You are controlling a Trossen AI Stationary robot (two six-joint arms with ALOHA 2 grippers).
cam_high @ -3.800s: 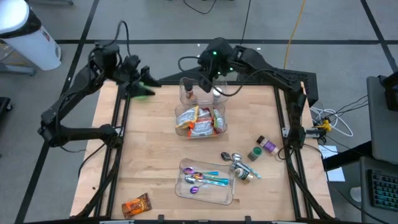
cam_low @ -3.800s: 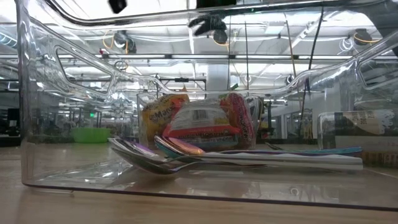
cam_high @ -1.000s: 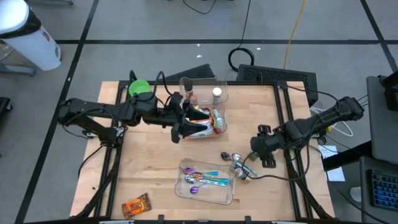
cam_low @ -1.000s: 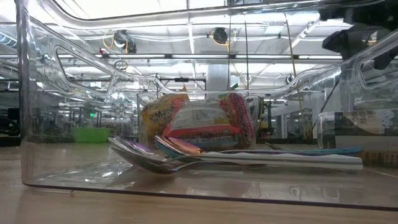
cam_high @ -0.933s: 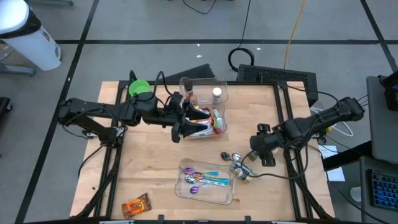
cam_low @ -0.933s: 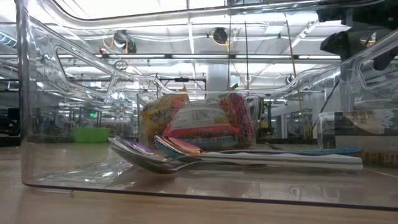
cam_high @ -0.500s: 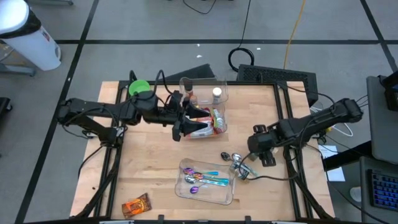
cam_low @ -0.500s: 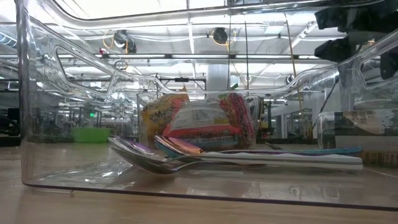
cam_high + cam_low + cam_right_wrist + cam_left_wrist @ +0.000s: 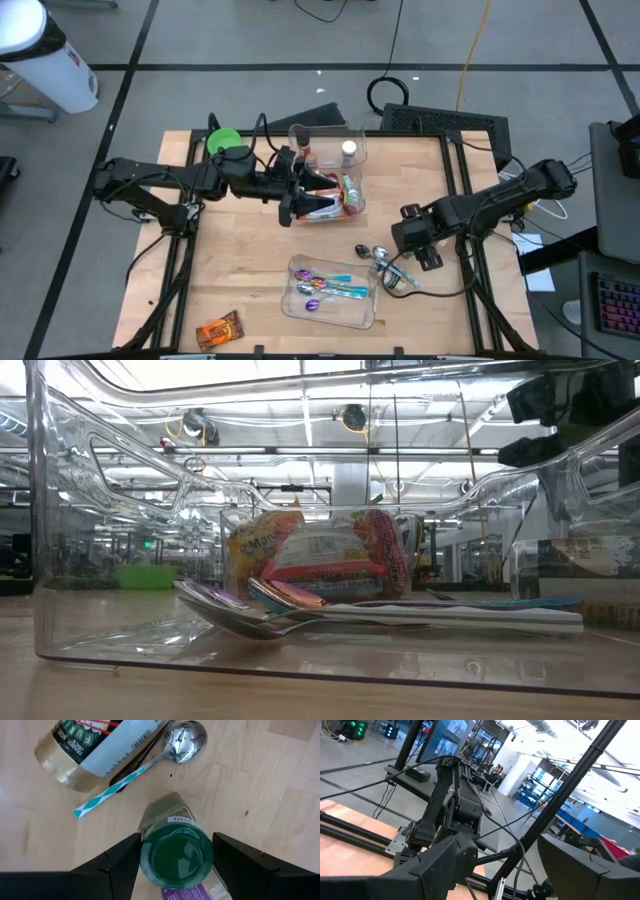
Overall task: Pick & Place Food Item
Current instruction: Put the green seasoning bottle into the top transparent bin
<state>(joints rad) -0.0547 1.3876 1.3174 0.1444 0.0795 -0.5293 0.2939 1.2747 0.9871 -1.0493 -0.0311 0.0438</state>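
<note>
2 dark arms work over the light wooden table. The left gripper sits at the left edge of the clear plastic bin of snack packets at the table's centre, its jaws spread wide with nothing seen between them. The right gripper hangs over the right side of the table, fingers released and straddling a small green-lidded glass spice jar standing upright; whether they touch it cannot be told. A purple-labelled jar lies against it. Just beside lie a gold-capped bottle and a metal spoon with a teal handle. An orange snack packet rests near the table's front-left corner, well apart from both grippers. A second clear tray holds coloured spoons.
</note>
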